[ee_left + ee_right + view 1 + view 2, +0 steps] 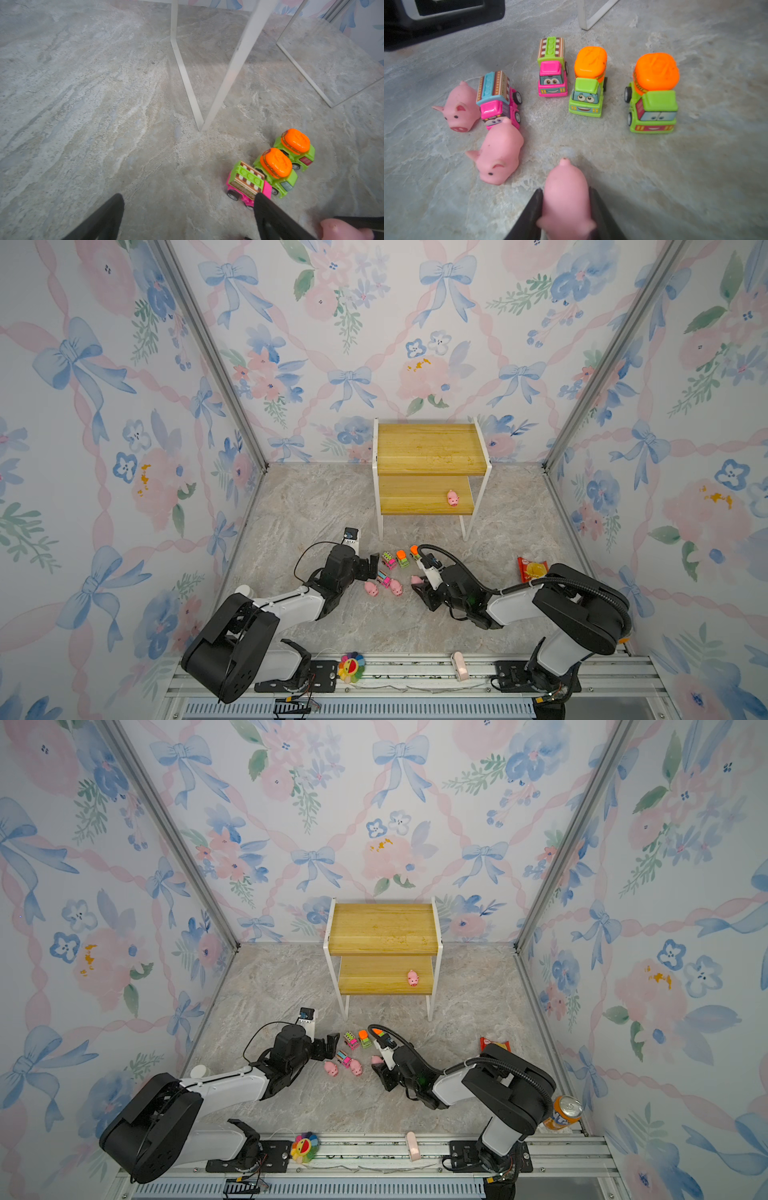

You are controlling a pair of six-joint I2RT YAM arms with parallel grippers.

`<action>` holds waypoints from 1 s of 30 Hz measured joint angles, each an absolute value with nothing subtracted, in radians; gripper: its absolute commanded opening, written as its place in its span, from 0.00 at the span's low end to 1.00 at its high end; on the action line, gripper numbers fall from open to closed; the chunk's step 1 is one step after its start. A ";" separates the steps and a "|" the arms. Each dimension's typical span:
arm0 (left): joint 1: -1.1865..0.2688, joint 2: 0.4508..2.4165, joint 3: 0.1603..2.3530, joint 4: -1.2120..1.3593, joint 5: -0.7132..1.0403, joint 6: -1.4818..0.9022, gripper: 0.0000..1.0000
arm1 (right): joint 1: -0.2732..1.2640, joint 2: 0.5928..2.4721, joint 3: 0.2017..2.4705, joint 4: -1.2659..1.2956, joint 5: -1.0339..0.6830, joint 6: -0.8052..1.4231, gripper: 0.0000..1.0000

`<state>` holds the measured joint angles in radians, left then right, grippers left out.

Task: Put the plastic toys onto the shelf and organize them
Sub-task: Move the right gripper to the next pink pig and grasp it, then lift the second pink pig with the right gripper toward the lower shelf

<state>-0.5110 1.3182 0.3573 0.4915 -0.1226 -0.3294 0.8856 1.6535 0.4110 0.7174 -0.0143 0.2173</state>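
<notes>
Pink pig [566, 207], judged light, soft and squashy, is gripped across its flanks by the right hand [565, 190], fingers closed snug; left hand [189, 197] stands wide open, empty.

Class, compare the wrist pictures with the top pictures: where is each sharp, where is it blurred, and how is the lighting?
Right wrist view: the pig between the right claw fingers is soft, too near the lens; the green trucks look crisper. Left wrist view: the shelf leg is smeared, almost see-through. Both top views: even light, faint shadows, corner posts splaying outward.
</notes>
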 measured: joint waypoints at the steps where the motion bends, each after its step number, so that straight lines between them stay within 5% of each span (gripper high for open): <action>1: -0.511 1.318 0.357 0.492 -0.123 -0.331 0.98 | 0.886 1.654 0.411 0.717 -0.014 0.217 0.35; 30: -0.511 1.331 0.358 0.492 -0.121 -0.345 0.98 | 0.886 1.517 0.460 0.456 0.007 0.220 0.29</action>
